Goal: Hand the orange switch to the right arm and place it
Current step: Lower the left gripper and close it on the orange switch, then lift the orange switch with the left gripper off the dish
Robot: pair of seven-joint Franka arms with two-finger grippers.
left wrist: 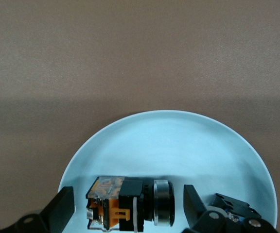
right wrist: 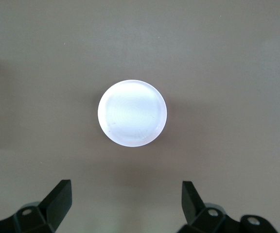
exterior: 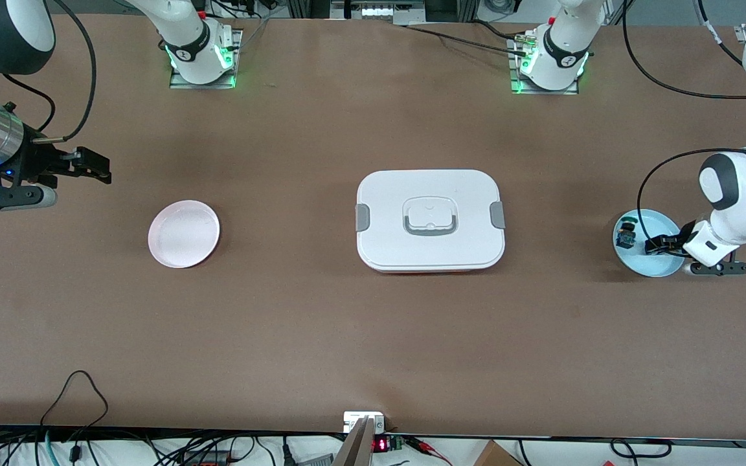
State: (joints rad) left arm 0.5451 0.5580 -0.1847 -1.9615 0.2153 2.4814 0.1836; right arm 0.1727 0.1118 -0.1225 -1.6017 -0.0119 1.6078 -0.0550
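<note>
The orange switch, a stubby black part with an orange clip and a silver ring, lies on its side in the light blue plate. My left gripper is open and low over that plate, with one finger on each side of the switch and a gap to both. In the front view my left gripper hides the switch. My right gripper is open and empty, up in the air at the right arm's end of the table, beside the pink plate.
A small green-and-blue part lies in the blue plate beside the switch and also shows in the left wrist view. A white lidded box stands mid-table. The pink plate holds nothing.
</note>
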